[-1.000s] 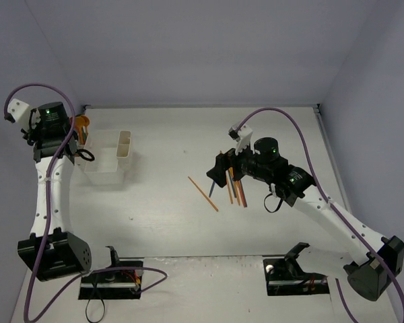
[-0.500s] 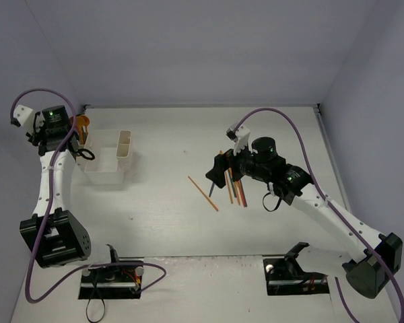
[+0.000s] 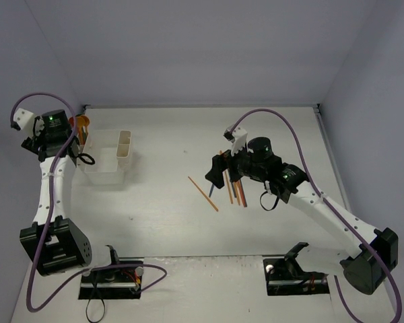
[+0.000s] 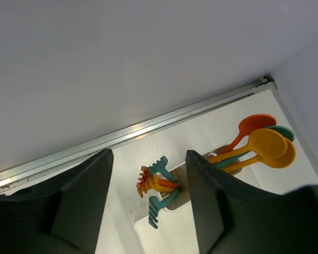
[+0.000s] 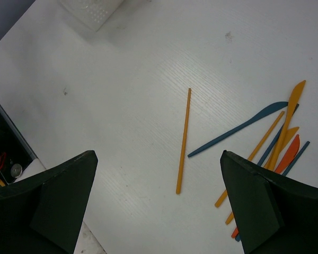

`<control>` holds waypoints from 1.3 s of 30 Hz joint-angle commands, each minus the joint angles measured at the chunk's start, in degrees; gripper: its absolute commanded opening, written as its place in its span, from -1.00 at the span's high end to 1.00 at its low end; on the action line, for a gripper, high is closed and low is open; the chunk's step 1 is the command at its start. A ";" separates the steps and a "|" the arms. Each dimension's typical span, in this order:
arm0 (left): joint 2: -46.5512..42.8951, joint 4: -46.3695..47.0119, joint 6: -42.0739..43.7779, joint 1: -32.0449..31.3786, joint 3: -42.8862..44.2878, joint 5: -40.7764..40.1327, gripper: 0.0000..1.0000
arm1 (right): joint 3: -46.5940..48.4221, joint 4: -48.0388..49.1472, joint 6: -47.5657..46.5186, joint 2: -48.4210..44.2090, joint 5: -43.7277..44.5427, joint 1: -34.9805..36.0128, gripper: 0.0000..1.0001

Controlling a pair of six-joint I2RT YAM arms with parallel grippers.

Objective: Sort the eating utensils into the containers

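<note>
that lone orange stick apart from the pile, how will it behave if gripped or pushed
The orange stick looks very thin and lies flat on the table, so pinching it is probably fiddly. It looks light, so a nudge likely slides or spins it. It runs straight, so probably fairly stiff.

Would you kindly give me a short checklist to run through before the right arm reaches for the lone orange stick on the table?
1. Jaws of the right arm wide open, nothing between them: ok.
2. The orange stick lies flat, apart from the pile of utensils: ok.
3. Stick roughly centred between the right jaws in the wrist view: ok.
4. Jaws of the left arm parted, nothing between them: ok.
5. The forks and spoons stand in separate compartments of the bin: ok.
6. Height of the right jaws over the table: well clear.
</note>
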 commanded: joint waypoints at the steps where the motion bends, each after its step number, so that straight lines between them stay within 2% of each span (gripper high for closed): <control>1: -6.60 0.56 2.18 0.11 1.14 -0.73 -0.20 | 1.19 1.69 1.72 -0.38 5.28 0.17 -1.00; 5: -11.11 -2.25 4.63 0.03 1.53 1.68 -0.31 | 0.34 0.67 2.53 1.15 7.98 0.14 -0.97; 8: -14.53 -4.11 6.67 -0.61 1.99 6.39 -0.39 | -0.61 -0.61 2.76 3.66 7.36 0.22 -0.87; 11: -17.10 -7.34 9.27 -4.31 3.29 13.49 -0.42 | -1.28 -2.13 2.53 7.42 7.53 1.30 -0.74; 15: -17.89 -11.99 12.33 -13.17 5.09 21.39 -0.51 | -1.43 -4.43 3.23 12.92 11.11 4.02 -0.64; 18: -18.54 -14.97 12.22 -17.71 5.20 28.97 -0.53 | -1.31 -5.63 3.89 17.24 13.36 6.46 -0.59; 22: -21.26 -17.03 10.32 -22.24 2.02 34.33 -0.54 | -1.22 -5.97 6.00 23.41 15.91 9.83 -0.45; 28: -22.80 -18.00 8.87 -25.27 -0.67 37.84 -0.54 | 0.00 -5.77 7.36 29.88 19.62 11.38 0.06; 32: -22.60 -18.15 8.94 -25.55 -1.40 38.96 -0.54 | 1.15 -5.84 7.34 33.26 22.17 12.14 0.22; 35: -22.39 -18.16 8.77 -25.84 -1.69 40.26 -0.54 | 1.93 -5.84 7.96 35.54 23.34 12.99 0.46; 39: -22.52 -18.16 8.55 -26.57 -1.95 41.13 -0.54 | 3.20 -5.84 8.22 36.78 23.52 15.48 0.93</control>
